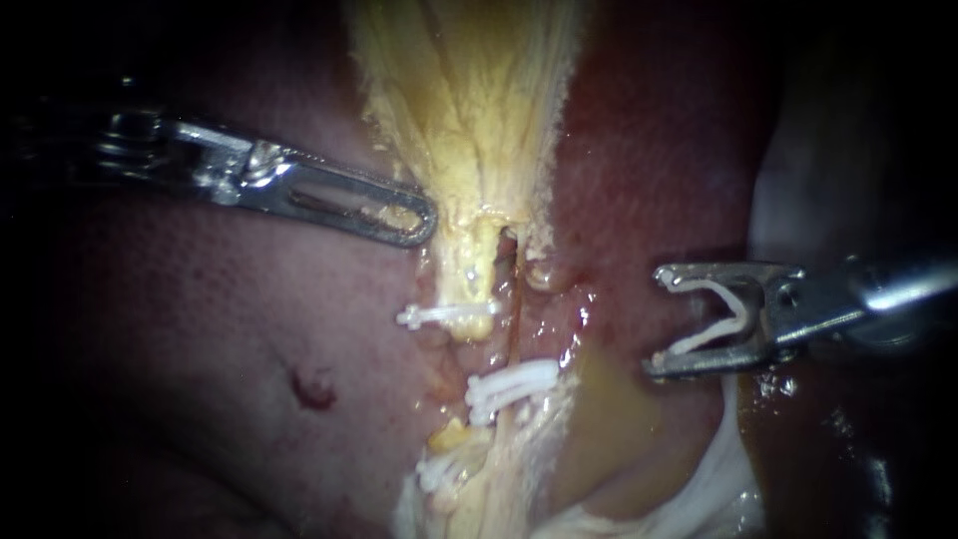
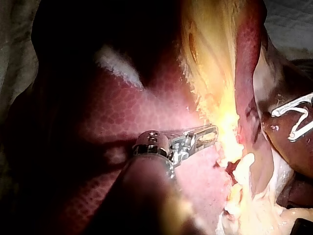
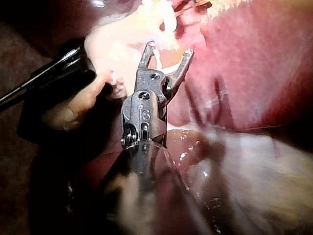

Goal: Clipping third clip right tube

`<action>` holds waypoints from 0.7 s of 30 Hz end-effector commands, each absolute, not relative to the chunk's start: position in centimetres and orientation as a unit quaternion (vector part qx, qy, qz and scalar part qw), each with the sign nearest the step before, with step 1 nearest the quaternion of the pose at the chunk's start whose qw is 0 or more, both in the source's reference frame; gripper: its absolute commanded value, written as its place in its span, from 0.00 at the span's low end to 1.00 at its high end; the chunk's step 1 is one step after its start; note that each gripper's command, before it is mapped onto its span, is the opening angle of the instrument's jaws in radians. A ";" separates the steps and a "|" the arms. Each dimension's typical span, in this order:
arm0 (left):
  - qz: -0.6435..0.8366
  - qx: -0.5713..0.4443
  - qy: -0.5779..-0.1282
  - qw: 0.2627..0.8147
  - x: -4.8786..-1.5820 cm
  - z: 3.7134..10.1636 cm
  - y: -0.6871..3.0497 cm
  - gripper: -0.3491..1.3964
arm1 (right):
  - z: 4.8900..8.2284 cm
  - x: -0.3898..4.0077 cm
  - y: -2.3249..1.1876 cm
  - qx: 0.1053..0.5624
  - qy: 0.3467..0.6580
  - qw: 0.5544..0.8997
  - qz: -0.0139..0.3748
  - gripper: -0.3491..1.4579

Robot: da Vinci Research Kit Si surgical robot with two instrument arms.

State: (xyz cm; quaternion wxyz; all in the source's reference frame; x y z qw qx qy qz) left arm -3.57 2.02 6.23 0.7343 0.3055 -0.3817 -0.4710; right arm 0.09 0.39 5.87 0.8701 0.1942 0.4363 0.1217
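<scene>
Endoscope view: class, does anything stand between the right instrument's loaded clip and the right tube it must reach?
Nothing visible does. The right instrument, carrying an open white clip, faces the right tube across bare wet tissue.

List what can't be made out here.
Endoscope view: the lowest clips merge with pale tissue; their number is unclear.
Endoscope view: the left instrument shaft fades into darkness toward the edge.
Left wrist view: glare ahead of the left instrument washes out tubes and clips.
Right wrist view: the loaded clip in the right instrument blends into overexposed tissue; the target tube cannot be picked out.
</scene>
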 end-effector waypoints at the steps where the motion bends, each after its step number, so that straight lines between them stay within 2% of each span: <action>1: -0.471 0.306 -0.382 0.734 -3.56 6.22 2.02 0.00 | 5.87 0.09 0.39 0.194 0.436 0.870 0.122 0.47; 14: -0.482 0.299 -0.383 0.729 -3.08 5.75 2.22 0.00 | 5.87 0.09 0.40 0.201 0.442 0.866 0.123 0.47; 21: -0.487 0.293 -0.386 0.726 -2.95 5.65 2.28 0.00 | 5.87 0.11 0.40 0.205 0.446 0.863 0.121 0.47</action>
